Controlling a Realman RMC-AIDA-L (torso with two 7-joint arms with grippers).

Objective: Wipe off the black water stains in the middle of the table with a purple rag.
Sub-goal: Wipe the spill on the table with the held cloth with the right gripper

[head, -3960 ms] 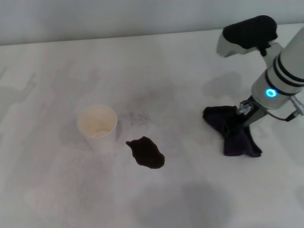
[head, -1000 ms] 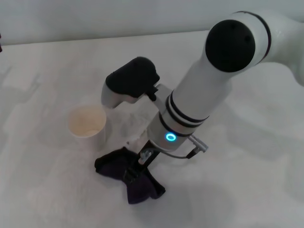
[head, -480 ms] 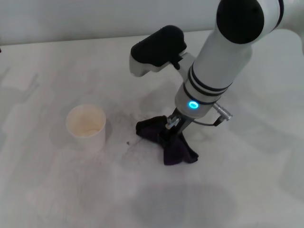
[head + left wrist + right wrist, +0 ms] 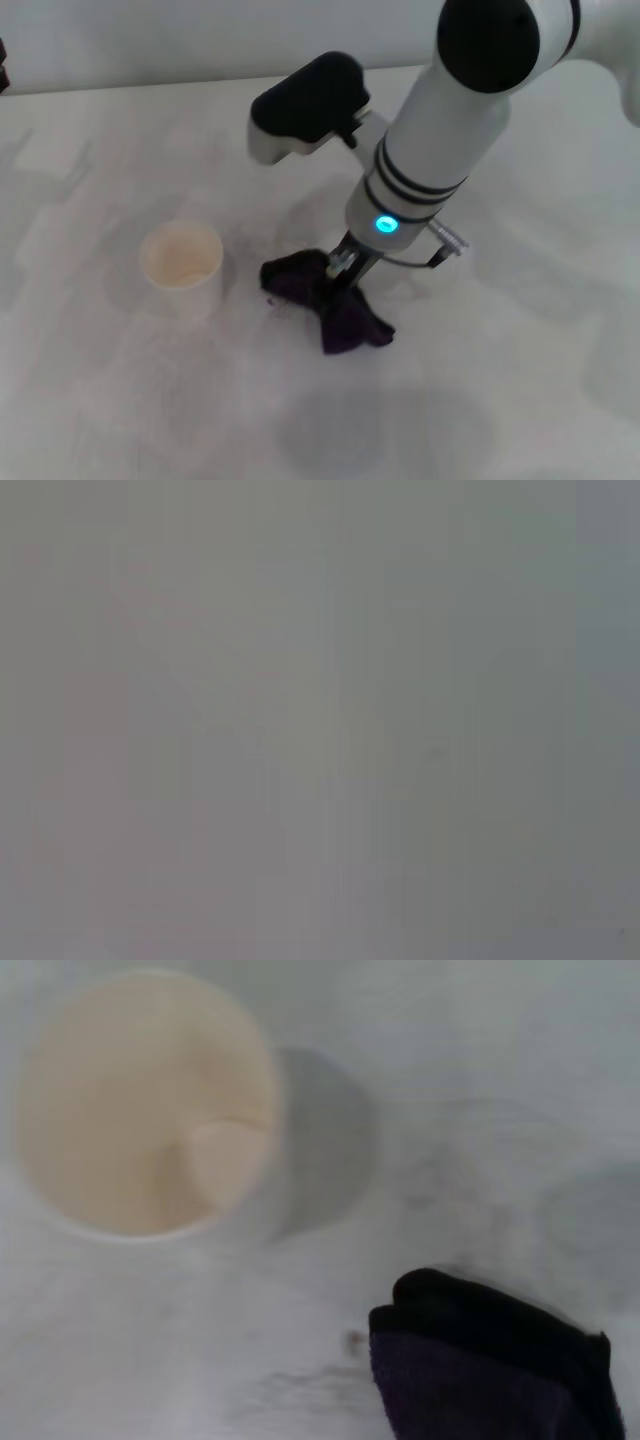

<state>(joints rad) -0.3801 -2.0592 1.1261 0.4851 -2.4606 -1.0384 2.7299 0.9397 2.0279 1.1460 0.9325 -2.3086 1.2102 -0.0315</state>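
Since half a second ago the right pincer (image 4: 337,272), clamped on the rag (image 4: 325,298), has dragged it left toward the cup (image 4: 182,266) across mid-desk (image 4: 520,380), where no blotch shows, only faint smears (image 4: 300,1385), so wiping looks nearly complete.

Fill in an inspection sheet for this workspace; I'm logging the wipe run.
Surface: table white, faint grey smudges and small dark specks beside the rag.
Job's things: purple rag bunched on the table centre; no black blotch in view.
Clutter: one upright paper cup, to the rag's left, apart from it.
Grippers: right tool pressing down into the rag; left tool just in view at the left edge.
Cables: short grey connector on the right wrist.
Surroundings: pale wall behind the table.
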